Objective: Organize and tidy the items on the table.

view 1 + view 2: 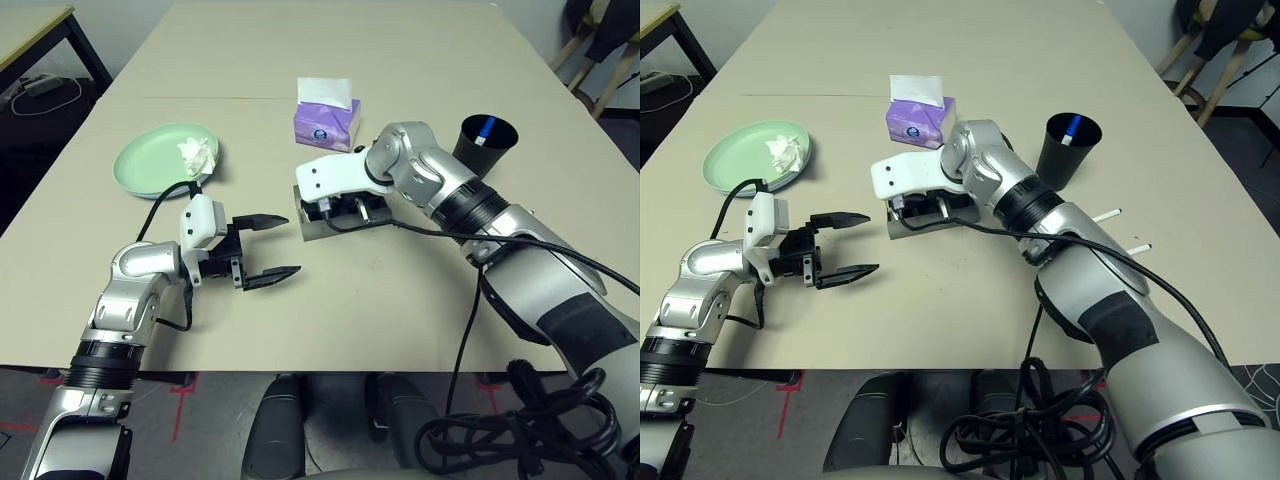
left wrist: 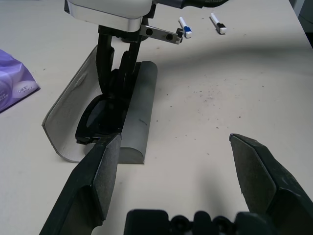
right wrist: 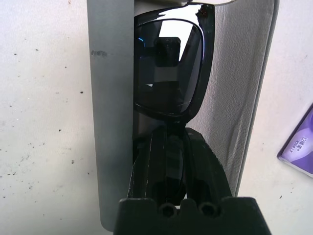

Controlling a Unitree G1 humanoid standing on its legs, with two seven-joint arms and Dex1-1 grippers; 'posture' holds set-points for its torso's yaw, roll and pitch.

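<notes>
Nearest, low over the beige table (image 1: 420, 300): left gripper (image 1: 268, 247), 2 black fingers spread wide, nothing between them, aimed across at the case.

Just beyond, mid-table: grey glasses case (image 2: 139, 105) lying open, lid (image 2: 73, 115) swung back toward the purple tissue box (image 1: 326, 122). Inside its trough, black sunglasses (image 3: 168, 68), folded, lenses facing up. Right gripper (image 3: 168, 161) angled steeply down into the case, fingers pinched together on the middle of the sunglasses frame.

Likely light and stiff, these sunglasses, but glossy and slippery, with lenses easy to scratch and hinges easy to strain; best taken by the frame edge or bridge, never pressed flat on a lens. Case probably light enough to skid across the smooth top when nudged; better steadied by its long rigid wall than by the thin, floppy lid.

Further left: mint green plate (image 1: 160, 158) with crumpled white tissue (image 1: 197, 152) resting on it; tissue soft, nearly weightless, easy to pinch anywhere.

Further right: black cup (image 1: 486, 143) upright, 1 marker (image 1: 1072, 128) standing inside. Beside the right forearm, 2 more markers, 1 white-blue and 1 white-black, flat on the table, round and apt to roll.
</notes>
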